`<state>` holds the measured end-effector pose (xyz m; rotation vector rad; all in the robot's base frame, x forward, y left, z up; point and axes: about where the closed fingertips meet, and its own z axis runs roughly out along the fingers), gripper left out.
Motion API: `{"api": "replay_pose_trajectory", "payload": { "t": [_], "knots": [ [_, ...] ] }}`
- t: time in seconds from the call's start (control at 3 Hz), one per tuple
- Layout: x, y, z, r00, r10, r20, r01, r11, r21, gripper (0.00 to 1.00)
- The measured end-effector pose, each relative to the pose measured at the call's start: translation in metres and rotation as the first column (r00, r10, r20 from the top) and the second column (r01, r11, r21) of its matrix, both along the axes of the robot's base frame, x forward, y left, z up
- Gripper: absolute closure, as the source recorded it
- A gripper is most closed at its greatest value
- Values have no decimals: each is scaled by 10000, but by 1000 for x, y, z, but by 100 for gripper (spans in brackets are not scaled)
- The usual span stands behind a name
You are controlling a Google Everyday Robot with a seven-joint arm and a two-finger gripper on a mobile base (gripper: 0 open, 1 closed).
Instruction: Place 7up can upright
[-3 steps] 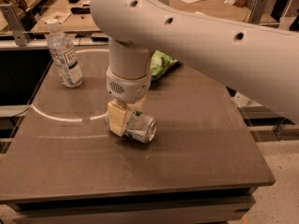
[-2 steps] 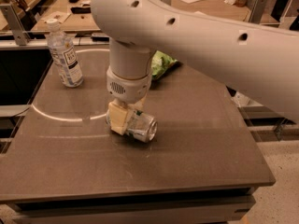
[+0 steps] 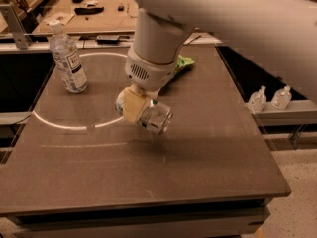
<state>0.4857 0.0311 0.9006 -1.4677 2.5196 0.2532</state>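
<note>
The 7up can (image 3: pixel 154 117), silver with a little green showing, is held on its side between the cream-coloured fingers (image 3: pixel 132 104) of my gripper (image 3: pixel 141 110). The gripper is shut on the can and holds it a little above the dark table (image 3: pixel 208 152), near its middle. The can's end faces the front right, and its shadow lies on the table below. The big white arm comes down from the top right and hides part of the can.
A clear water bottle (image 3: pixel 69 58) with a white label stands upright at the back left. A green snack bag (image 3: pixel 182 63) lies behind the arm. Two small bottles (image 3: pixel 270 99) sit on a ledge off the right edge. Another table with small items stands behind.
The can lay on the table in the gripper's fingers; now it is lifted off the surface, still on its side. The view is the same as before.
</note>
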Motion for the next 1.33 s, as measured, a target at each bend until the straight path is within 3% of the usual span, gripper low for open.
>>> {"api": "replay_pose_trajectory", "payload": {
  "t": [0.33, 0.67, 1.0, 1.33],
  "knots": [
    [14, -21, 47, 9977, 133, 665, -258, 9812, 1915, 100],
    [30, -46, 75, 9925, 429, 1141, -848, 9152, 3940, 100],
    [29, -52, 92, 9734, 1734, 1496, -2287, 7728, 5921, 100],
    [15, -47, 107, 9132, 3187, 2541, -3895, 4986, 7744, 100]
  ]
}}
